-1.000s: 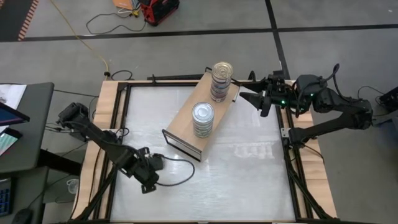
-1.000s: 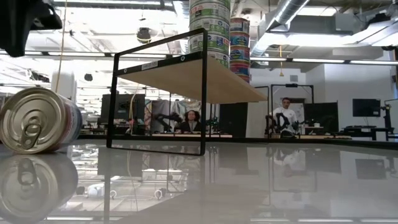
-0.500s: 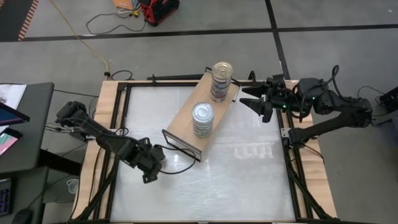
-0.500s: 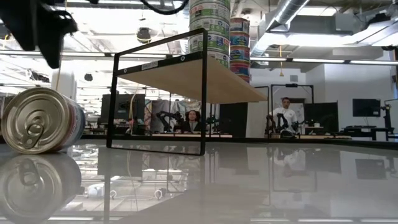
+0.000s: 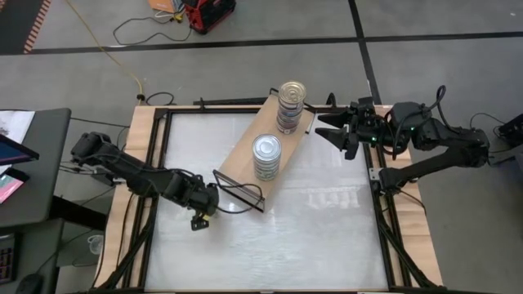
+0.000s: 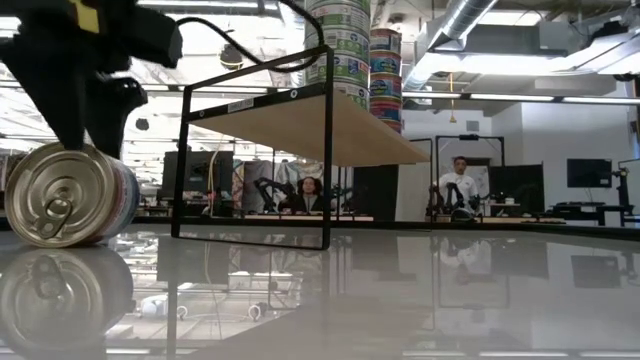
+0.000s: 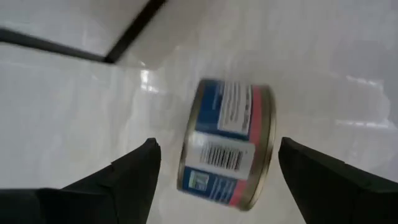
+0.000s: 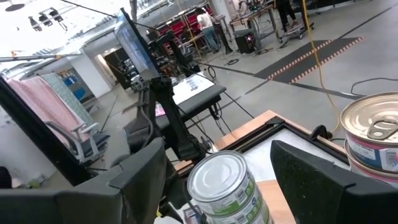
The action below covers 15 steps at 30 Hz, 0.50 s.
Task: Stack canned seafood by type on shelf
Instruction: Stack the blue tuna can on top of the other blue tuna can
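I am hovering the left gripper (image 7: 217, 174), fingers spread, over the tipped tin (image 7: 227, 144): rigid, slick, apt to roll, so I am judging its flat ends the best hold.

The tin (image 7: 227, 144) lying on its side on the glossy white worktop (image 5: 310, 237) wears a blue, white and red label with a black barcode, and its lid is gold. The shelf (image 5: 245, 159) is light tan plywood with a black-edged end. The tins (image 5: 266, 157) in one stack show silver-grey lids and green-and-white labels.
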Each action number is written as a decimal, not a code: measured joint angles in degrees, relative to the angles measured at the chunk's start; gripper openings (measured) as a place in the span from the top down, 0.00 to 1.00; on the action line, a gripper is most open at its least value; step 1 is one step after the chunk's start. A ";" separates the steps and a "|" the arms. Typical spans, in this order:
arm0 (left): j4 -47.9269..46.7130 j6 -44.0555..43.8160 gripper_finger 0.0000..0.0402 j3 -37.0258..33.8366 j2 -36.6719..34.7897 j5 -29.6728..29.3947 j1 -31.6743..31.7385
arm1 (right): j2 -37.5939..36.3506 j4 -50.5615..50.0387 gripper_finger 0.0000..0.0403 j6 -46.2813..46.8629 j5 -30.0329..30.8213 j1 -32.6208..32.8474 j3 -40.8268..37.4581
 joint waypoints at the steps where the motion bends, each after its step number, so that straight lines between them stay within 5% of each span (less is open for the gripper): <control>1: 0.43 0.49 0.22 -0.55 -0.04 0.73 0.23 | 0.02 0.00 0.23 0.00 0.08 0.00 0.00; 7: 6.35 1.52 0.27 -4.58 -0.04 7.19 1.10 | 0.01 -0.02 0.23 -0.01 0.21 -0.28 0.00; 15: 7.69 0.22 0.53 -5.13 -0.08 8.13 1.08 | 0.02 -0.13 0.23 -0.05 0.26 -0.28 0.00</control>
